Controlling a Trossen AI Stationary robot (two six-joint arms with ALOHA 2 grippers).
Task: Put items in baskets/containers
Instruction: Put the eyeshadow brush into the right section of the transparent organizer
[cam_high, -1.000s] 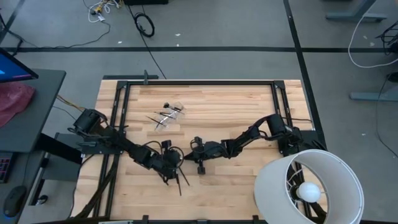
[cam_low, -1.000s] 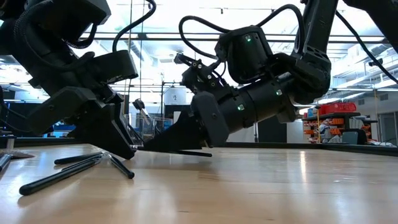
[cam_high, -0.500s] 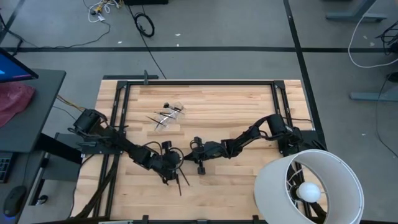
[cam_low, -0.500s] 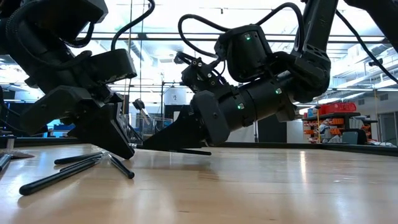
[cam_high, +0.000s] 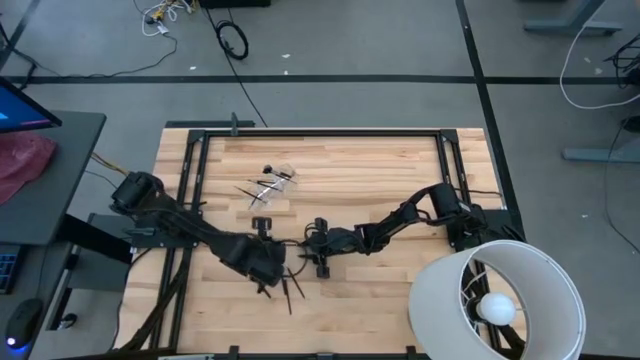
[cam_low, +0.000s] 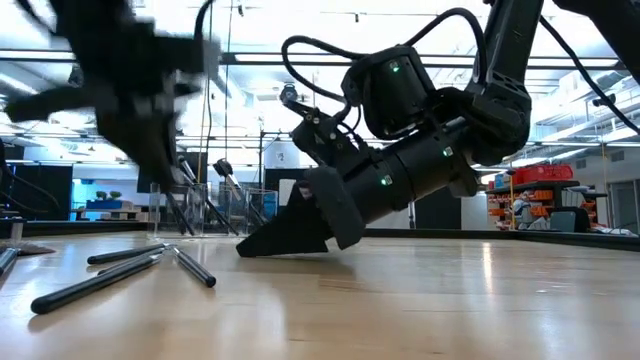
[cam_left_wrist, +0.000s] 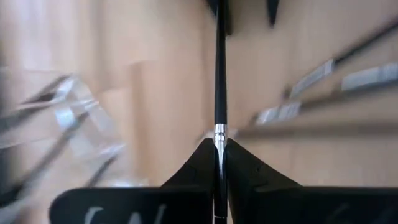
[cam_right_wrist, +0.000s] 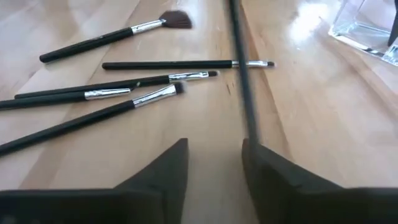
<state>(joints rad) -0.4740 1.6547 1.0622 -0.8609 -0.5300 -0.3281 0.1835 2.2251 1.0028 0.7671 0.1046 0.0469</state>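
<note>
The left gripper (cam_left_wrist: 219, 163) has its jaws shut tight on one thin brush (cam_left_wrist: 219, 68), lifted off the bench (cam_high: 380, 170). The right gripper (cam_right_wrist: 214, 163) sits low beside it, jaws apart, holding nothing. Five more brushes (cam_right_wrist: 134, 79) lie loose on the wood in front of it, one with a fan tip (cam_right_wrist: 175, 19). The clear container (cam_high: 272, 184) stands farther back, with a few brushes in it.
</note>
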